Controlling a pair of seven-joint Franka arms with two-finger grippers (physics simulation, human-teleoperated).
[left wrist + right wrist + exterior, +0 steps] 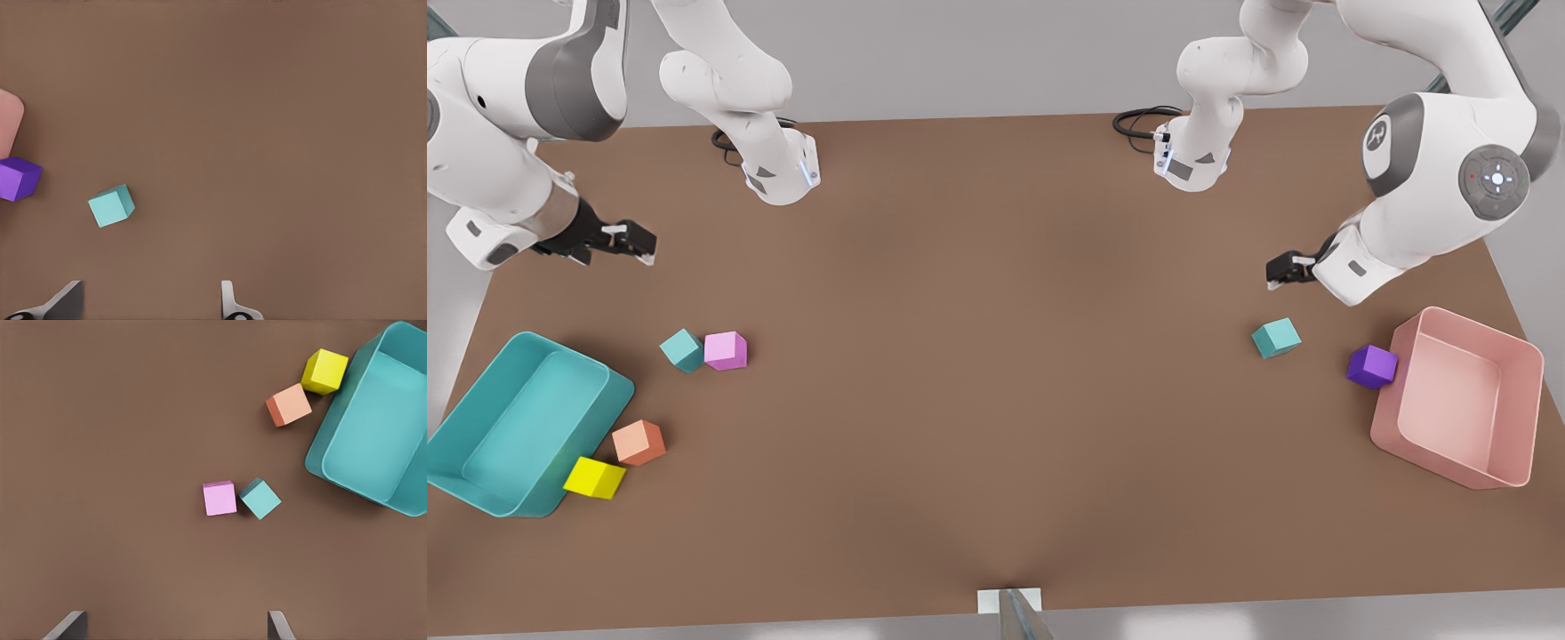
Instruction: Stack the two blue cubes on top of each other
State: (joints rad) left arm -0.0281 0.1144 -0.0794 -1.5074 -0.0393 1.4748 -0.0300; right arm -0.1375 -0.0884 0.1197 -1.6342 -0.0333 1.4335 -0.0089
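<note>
Brown tabletop [978, 373] is spread beneath both arms; the two blue cubes are set well apart on it. One blue cube [1276, 338] lies toward the front view's right, near a purple cube [1371, 366] that touches the pink bin [1467, 471]; the left gripper [1282, 269] is held above and just behind it, fingers spread apart and empty, so this arm is judged the nearer for a pick. The other blue cube [682, 350] is seen at the front view's left, touching a pink cube [726, 350]; the right gripper [627, 240] is poised above and behind it, likewise open with nothing held; a teal bin [480, 480], an orange cube [639, 443] and a yellow cube [594, 478] are placed nearer the camera.
</note>
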